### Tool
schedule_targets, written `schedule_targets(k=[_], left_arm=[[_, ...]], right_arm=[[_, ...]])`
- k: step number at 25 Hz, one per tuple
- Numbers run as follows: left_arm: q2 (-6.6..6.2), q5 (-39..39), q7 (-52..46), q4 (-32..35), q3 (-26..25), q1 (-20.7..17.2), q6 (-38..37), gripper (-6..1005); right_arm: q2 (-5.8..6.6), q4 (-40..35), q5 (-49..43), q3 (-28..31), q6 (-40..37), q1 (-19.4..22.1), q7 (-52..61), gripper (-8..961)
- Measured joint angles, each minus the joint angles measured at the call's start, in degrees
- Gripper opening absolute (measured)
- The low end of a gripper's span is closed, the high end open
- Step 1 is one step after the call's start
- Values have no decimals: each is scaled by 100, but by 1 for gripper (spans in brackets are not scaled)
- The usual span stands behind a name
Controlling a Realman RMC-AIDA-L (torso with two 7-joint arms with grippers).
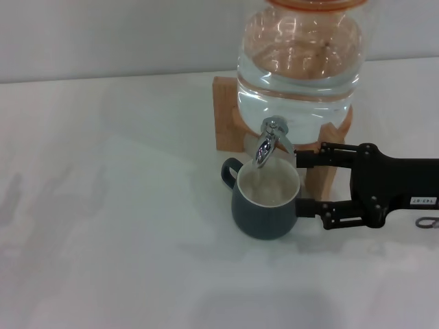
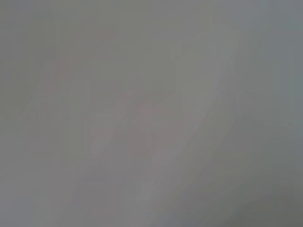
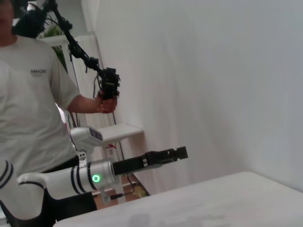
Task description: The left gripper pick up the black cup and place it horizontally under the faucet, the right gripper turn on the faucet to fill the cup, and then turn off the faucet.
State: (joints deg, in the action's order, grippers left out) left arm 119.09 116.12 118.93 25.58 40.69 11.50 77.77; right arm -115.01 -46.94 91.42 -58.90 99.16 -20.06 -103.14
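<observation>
Charcoal black cup (image 1: 265,204) w/ cream inside stands upright on the white surface (image 1: 110,205), directly under the faucet (image 1: 268,140); its small loop handle points left and a bit far. Chrome spout tip hangs just over the far-left part of the cup's rim. Inside of the cup looks pale; water level can't be made out.

Faucet juts from a clear water jar (image 1: 299,58) w/ an orange band near its top, seated on a wooden stand (image 1: 230,113) at the far side of the surface.

Right end effector (image 1: 299,184) comes in from the right, low over the surface, fingers spread wide. Far finger (image 1: 322,157) reaches toward the faucet's right side, ending just beside it in front of the stand; near finger lies against, or just beside, the cup's right wall. Neither finger clamps anything. Small white label shows on its black body.

Left end effector (image 3: 179,152) is off the surface, seen only from the right wrist cam: black, on a white arm w/ black rings and a green light, held out level in the air near a white wall. Can't tell its finger gap. Behind it stands a person in a white T-shirt (image 3: 28,99) gripping a black handheld rig (image 3: 108,82).
</observation>
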Motion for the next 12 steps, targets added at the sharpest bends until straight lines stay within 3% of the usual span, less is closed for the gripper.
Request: schedule_targets(k=[12], left_arm=[[0, 77, 244, 0, 0, -19, -29, 514]], right_arm=[[-9, -72, 247, -535, 79, 137, 96, 838]])
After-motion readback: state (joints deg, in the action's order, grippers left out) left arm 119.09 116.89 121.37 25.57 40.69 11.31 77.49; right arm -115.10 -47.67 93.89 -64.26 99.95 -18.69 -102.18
